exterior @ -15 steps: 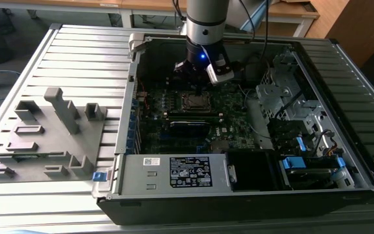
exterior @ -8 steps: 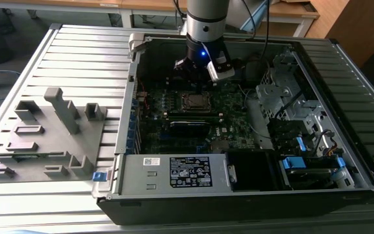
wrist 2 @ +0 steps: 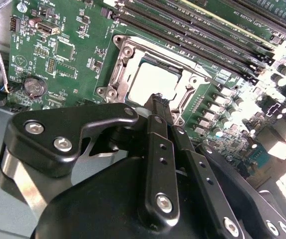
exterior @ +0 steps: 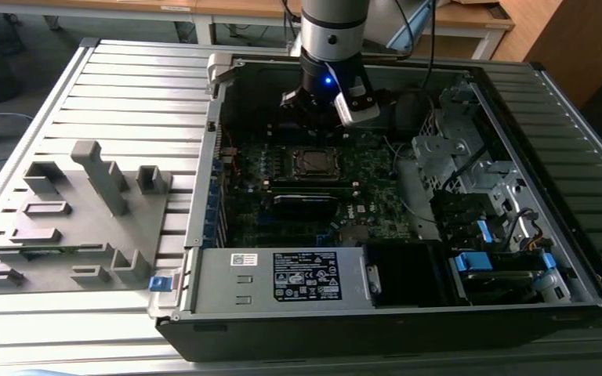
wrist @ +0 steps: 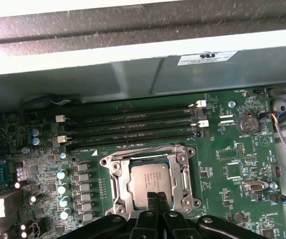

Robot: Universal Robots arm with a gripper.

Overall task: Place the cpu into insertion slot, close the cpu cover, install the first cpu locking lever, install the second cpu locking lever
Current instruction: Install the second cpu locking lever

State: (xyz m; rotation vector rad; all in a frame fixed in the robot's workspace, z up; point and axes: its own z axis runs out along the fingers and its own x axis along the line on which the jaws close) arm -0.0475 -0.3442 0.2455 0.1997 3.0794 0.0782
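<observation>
Gripper (wrist: 156,199) fingers pressed together, holding nothing, tips just above the edge of the cpu (wrist: 150,184). Cpu seated flat in insertion slot (wrist: 114,186), cpu cover (wrist: 187,175) lying down around it. On green motherboard (wrist: 242,169), beside memory slots (wrist: 133,127), inside open computer case (exterior: 209,196).

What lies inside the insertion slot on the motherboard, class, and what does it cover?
Inside the insertion slot sits the cpu, silver top up, framed by the cpu cover. The gripper hangs over its near edge. The slot's floor beneath the chip is covered.
</observation>
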